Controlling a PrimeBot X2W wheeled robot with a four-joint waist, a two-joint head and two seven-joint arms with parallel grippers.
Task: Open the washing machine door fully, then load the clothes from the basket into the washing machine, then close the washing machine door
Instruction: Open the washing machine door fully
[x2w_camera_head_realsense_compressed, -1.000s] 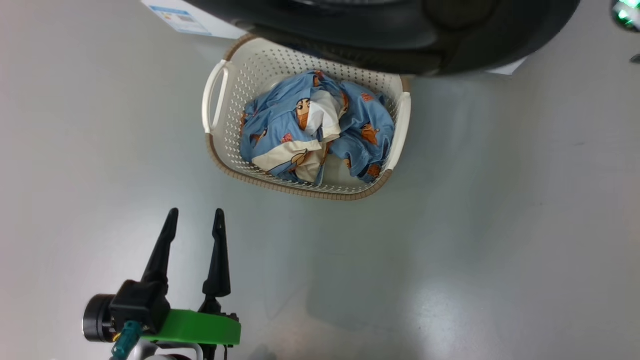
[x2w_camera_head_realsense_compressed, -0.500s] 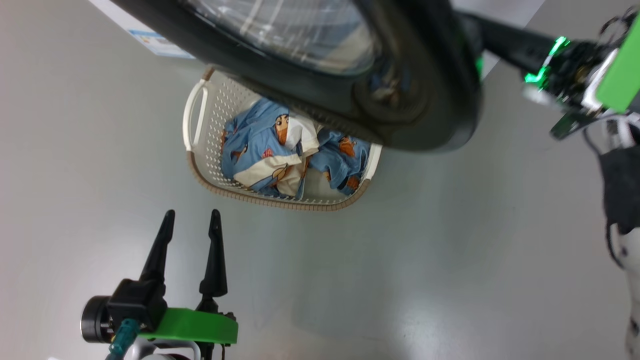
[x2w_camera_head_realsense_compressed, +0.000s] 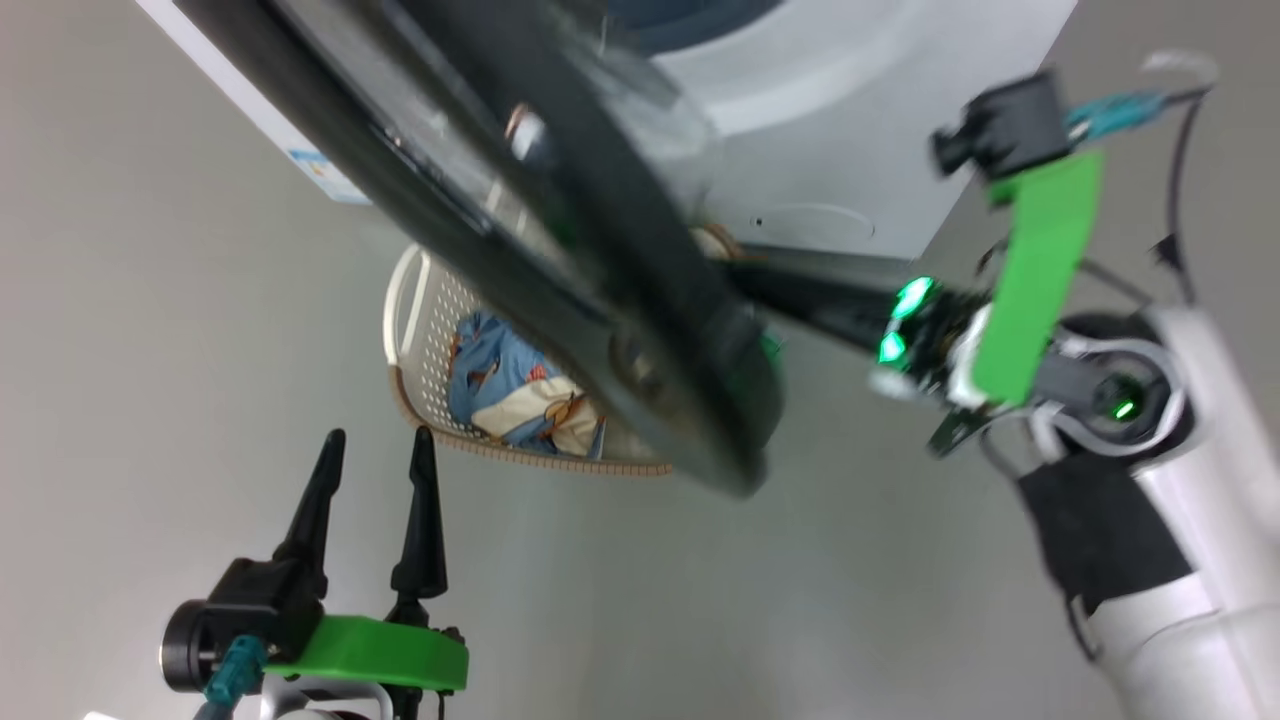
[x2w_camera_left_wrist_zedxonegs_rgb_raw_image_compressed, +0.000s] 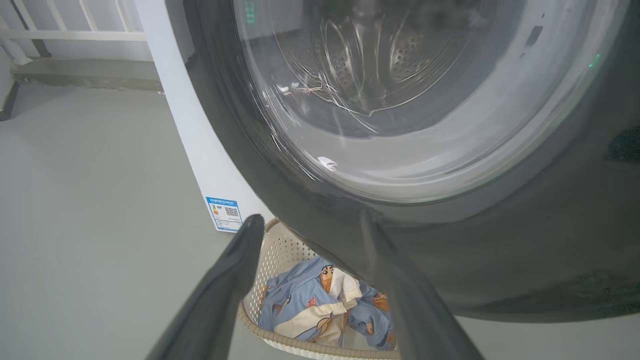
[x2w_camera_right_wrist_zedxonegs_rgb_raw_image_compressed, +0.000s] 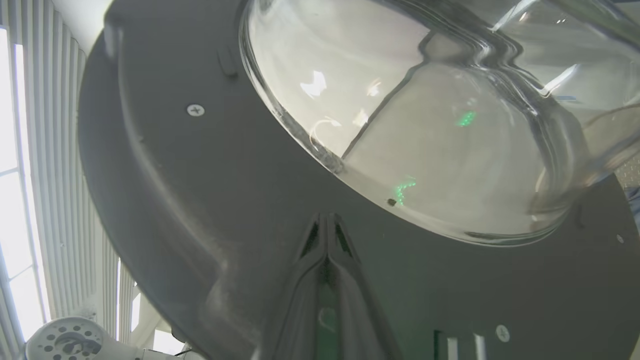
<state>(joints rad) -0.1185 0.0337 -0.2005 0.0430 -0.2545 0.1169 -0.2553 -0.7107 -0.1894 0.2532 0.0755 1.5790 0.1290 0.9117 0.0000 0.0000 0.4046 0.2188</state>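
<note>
The door (x2w_camera_head_realsense_compressed: 640, 330) is best pushed wide by the closed right gripper (x2w_camera_right_wrist_zedxonegs_rgb_raw_image_compressed: 327, 220), clear of the open left gripper (x2w_camera_head_realsense_compressed: 379, 440).

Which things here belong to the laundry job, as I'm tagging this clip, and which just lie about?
Job: washing machine door, washing machine, basket, clothes, right gripper, left gripper.
Lying about: white railing, blue label sticker, grey floor.

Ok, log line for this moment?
washing machine door: part open | right gripper: shut, tips at its inner rim | left gripper: open, empty | clothes: in basket
</note>
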